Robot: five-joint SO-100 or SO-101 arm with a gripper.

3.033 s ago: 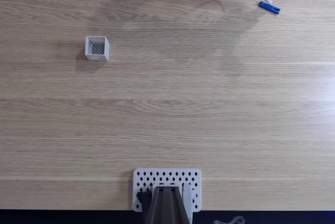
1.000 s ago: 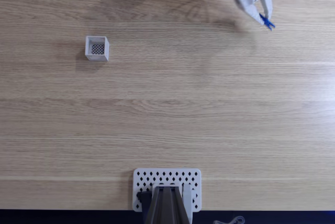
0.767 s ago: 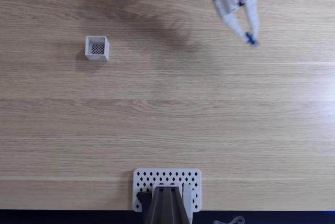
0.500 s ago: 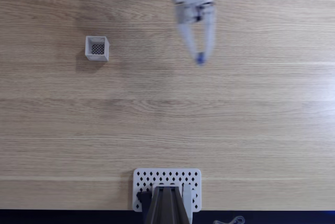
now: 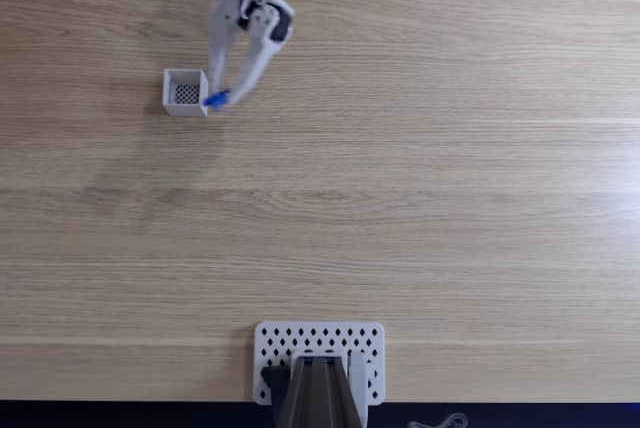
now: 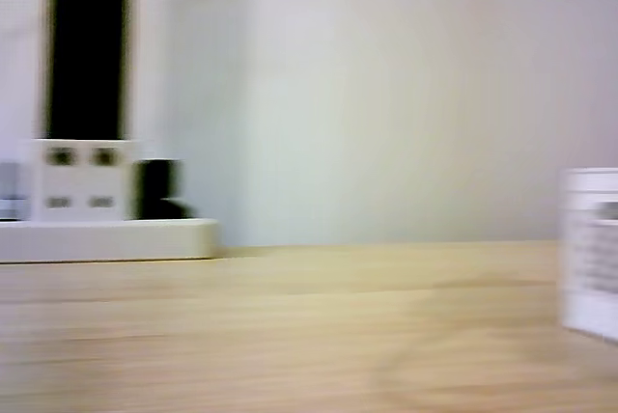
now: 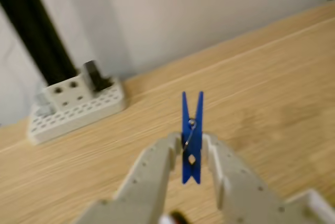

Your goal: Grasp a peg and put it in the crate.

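My white gripper (image 5: pixel 216 99) reaches down from the top of the fixed view, shut on the blue peg (image 5: pixel 216 100), right beside the right wall of the crate (image 5: pixel 186 92). The crate is a small white open box with a dark mesh bottom, standing at the upper left of the table. In the wrist view the peg (image 7: pixel 191 136) is a blue clothes peg pinched upright between my two pale fingers (image 7: pixel 152 171), with the gripper (image 7: pixel 190 148) above the wooden table. A blurred white box edge (image 6: pixel 591 251) sits at the right of the other view, likely the crate.
A white perforated plate (image 5: pixel 319 349) with a dark post stands at the table's near edge in the fixed view, and it shows far left in the wrist view (image 7: pixel 73 110). The wood table (image 5: pixel 420 198) stretches wide to the right and front.
The gripper has swung from the upper right of the table leftward with the peg in it, ending beside the crate. The crate and plate have not moved.
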